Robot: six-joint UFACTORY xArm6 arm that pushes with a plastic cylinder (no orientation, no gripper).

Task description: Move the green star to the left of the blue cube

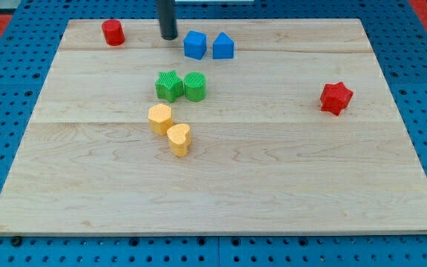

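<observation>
The green star (168,86) lies left of centre on the wooden board, touching a green cylinder (195,86) on its right. The blue cube (194,44) sits near the view's top, with a second blue block with a peaked top (223,47) right beside it. My tip (168,35) is at the view's top, just left of the blue cube and above the green star, with a gap to both.
A red cylinder (113,33) stands at the top left. A red star (336,97) lies at the right. A yellow hexagon-like block (160,118) and a yellow heart (179,139) sit below the green blocks. The board (273,185) lies on a blue pegboard.
</observation>
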